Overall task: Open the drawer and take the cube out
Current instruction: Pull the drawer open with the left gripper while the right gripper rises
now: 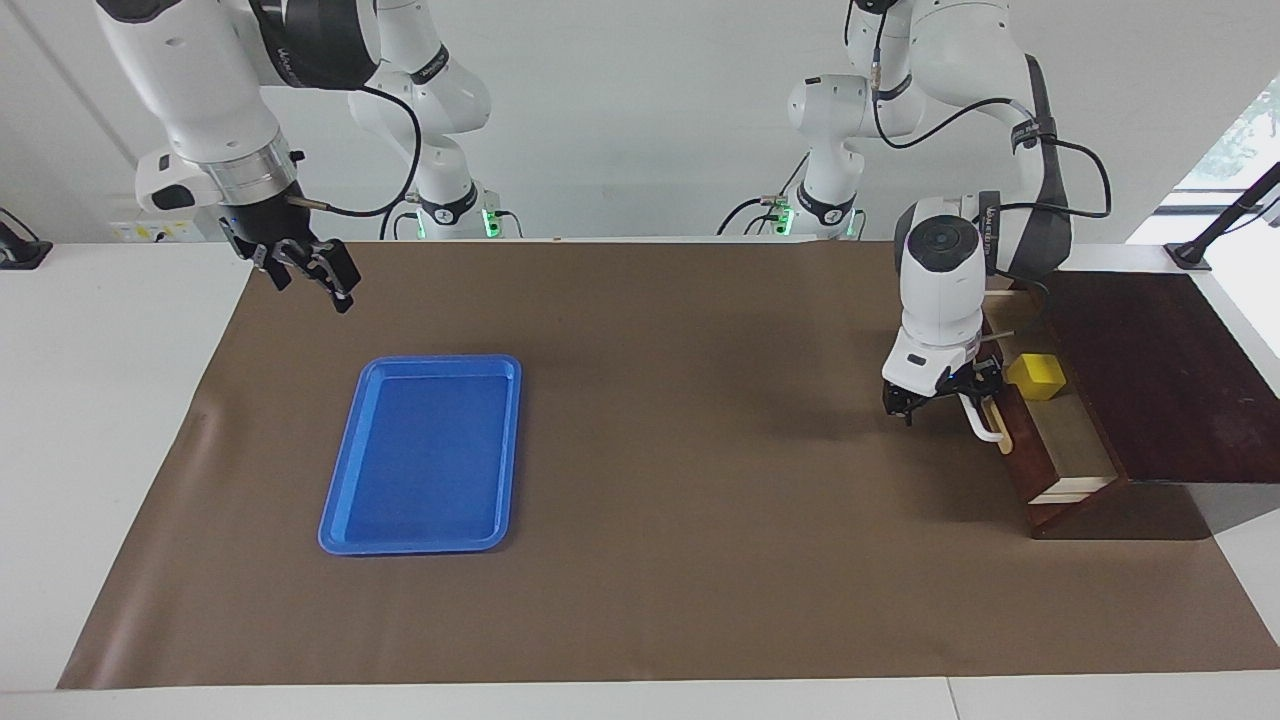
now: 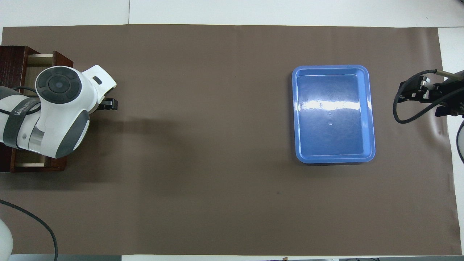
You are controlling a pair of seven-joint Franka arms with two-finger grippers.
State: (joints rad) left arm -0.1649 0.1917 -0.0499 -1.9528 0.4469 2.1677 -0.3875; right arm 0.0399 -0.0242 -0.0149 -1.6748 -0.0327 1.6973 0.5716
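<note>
Cube (image 1: 1036, 376) in facing view only, arm-hidden overhead; left end effector (image 1: 965, 398) open at drawer (image 1: 1062, 455) handle.

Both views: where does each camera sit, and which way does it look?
Facing view: high across the table, toward the robots; both arms show, left gripper on the drawer handle, cube inside.
Overhead view: above the robots' end, looking down; left arm's wrist covers the drawer, right gripper at the edge.
Shared: tray, drawer.

Yellow cube (image 1: 1036, 375) in open drawer (image 1: 1062, 450)
</note>
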